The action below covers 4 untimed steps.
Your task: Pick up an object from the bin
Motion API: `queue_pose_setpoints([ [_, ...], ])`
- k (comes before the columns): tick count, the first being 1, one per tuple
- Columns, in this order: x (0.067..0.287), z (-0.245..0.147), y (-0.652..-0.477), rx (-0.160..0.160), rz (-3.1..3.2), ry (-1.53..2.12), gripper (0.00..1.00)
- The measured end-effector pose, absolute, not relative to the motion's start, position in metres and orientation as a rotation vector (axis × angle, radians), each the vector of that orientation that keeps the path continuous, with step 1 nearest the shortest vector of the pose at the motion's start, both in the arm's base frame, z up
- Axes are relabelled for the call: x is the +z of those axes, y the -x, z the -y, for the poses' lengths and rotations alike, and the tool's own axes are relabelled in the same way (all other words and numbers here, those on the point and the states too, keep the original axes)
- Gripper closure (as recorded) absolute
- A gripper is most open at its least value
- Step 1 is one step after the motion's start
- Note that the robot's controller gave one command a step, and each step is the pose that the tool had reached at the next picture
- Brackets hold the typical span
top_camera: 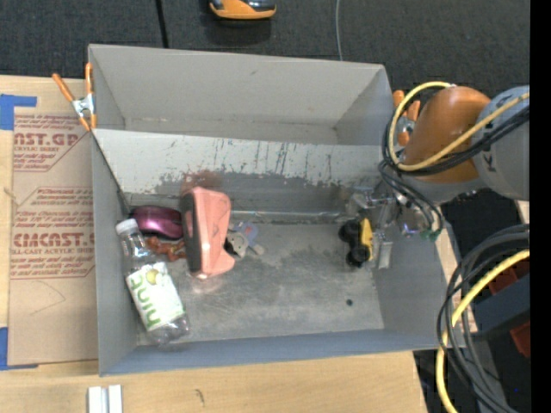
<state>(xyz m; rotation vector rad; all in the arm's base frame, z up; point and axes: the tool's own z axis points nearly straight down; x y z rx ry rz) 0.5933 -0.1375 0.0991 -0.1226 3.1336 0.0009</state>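
My gripper (376,233) is low in the bin's right part, close to the right wall. Right at its tip, on the left side, sits a small black thing with a yellow piece (355,243); whether it is gripped or just touches the tip I cannot tell. The nearest other loose thing is a small grey-and-dark bit (238,244) on the floor well to the left.
On the bin's left side lies a group: a pink block with a dark face (207,231), a magenta rounded thing (157,221) and a clear bottle with a green-printed label (153,294). Bare floor separates them from the gripper. The arm's orange cover and cables hang over the right rim.
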Motion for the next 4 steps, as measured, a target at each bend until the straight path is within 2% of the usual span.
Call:
queue_pose_setpoints([
  [1,0.0862,0.1401,-0.5944,-0.001,-3.121,0.238,0.00],
  [2,0.0853,0.1373,-0.5938,-0.003,-3.133,-0.106,0.00],
  [3,0.0810,0.1334,-0.5965,-0.003,-3.131,0.011,0.00],
  [4,0.0790,0.1378,-0.5968,-0.002,-3.130,-0.200,1.00],
])
